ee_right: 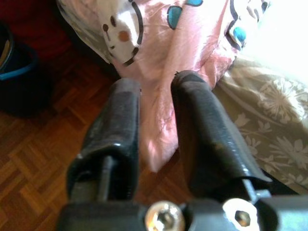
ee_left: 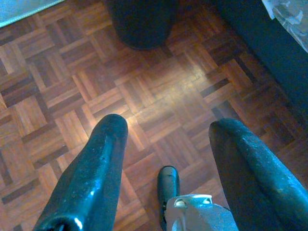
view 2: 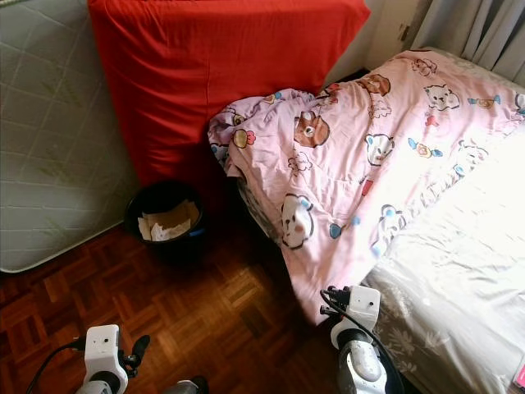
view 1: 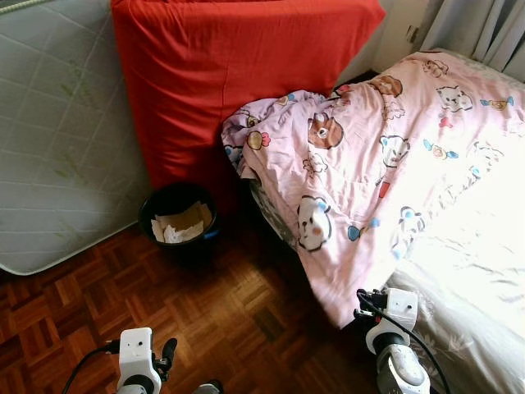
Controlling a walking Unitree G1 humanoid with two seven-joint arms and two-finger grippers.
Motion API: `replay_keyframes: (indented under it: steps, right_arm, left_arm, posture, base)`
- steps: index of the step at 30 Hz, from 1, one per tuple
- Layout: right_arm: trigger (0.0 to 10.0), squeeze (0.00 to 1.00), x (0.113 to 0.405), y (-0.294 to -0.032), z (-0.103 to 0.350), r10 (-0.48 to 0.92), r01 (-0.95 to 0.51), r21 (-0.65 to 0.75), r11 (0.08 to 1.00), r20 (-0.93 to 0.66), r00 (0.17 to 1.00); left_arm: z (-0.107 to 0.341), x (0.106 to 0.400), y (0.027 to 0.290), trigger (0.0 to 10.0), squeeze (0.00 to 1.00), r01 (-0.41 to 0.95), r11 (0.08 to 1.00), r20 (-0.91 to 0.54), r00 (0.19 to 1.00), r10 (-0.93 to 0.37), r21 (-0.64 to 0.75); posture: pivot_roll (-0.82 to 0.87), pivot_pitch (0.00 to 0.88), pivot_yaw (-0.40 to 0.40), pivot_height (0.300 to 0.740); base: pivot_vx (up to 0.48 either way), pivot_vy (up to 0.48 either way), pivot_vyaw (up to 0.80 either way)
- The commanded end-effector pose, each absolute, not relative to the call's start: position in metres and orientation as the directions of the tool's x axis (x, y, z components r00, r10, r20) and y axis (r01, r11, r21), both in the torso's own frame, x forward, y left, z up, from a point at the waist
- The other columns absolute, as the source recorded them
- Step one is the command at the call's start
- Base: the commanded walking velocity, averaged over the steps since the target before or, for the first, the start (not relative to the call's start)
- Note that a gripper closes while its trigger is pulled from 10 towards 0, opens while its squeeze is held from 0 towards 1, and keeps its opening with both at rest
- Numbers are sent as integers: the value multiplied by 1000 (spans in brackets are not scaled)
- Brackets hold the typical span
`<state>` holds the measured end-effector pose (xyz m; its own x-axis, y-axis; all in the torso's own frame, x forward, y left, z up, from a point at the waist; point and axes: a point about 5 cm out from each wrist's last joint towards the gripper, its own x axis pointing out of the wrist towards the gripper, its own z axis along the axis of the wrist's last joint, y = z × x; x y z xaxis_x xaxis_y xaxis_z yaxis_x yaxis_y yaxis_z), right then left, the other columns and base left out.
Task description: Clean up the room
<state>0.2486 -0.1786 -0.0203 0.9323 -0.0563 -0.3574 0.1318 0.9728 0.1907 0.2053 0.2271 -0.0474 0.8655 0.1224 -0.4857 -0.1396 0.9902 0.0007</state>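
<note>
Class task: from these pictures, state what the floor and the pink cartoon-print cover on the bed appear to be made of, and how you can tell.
Brown parquet floor: probably wood, glossy finish, small blocks in basket-weave squares.
Pink cartoon-print bed cover: soft woven fabric, matte, creased and draping.

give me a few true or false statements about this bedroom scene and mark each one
1. The black bin holds crumpled paper. True.
2. The pink quilt lies folded flat on the floor. False: it is bunched on the bed, one corner hanging toward the wooden floor.
3. The red mattress stands upright behind the bin. True.
4. The left gripper is shut on a sock. False: it is open above bare floor.
5. The right gripper points at the quilt's hanging edge. True.
</note>
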Motion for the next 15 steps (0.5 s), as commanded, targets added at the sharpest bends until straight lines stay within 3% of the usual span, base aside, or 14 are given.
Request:
replay_keyframes:
  steps: [1, 2, 7, 12, 15]
  right_arm:
    - [10000, 753, 244, -180, -26, -60, 145, 193, 970, -387, 920]
    - [10000, 0, 243, -179, -27, -57, 144, 195, 970, -397, 916]
    - [10000, 0, 234, -180, -39, -57, 170, 201, 965, -469, 881]
    - [10000, 0, 211, -188, -62, -110, 287, 189, 939, -626, 772]
    - [10000, 0, 204, -189, -66, -106, 281, 172, 944, -647, 755]
  left_arm:
    - [-55, 195, 225, 10000, 0, -129, 992, -529, 841, 114, 8]
    - [-55, 195, 224, 10000, 0, -129, 992, -529, 841, 113, 7]
    - [-57, 196, 222, 10000, 0, -126, 992, -550, 829, 98, -12]
    - [-64, 189, 222, 10000, 0, -141, 990, -615, 782, 105, -9]
    - [-68, 185, 222, 10000, 0, -125, 992, -643, 760, 96, 0]
  posture:
    - [130, 171, -61, 740]
    - [130, 171, -61, 740]
    - [123, 168, -58, 740]
    - [118, 162, -53, 740]
    - [120, 161, -53, 740]
  base:
    - [0, 0, 0]
    - [0, 0, 0]
    - [0, 0, 0]
    - [0, 0, 0]
    - [0, 0, 0]
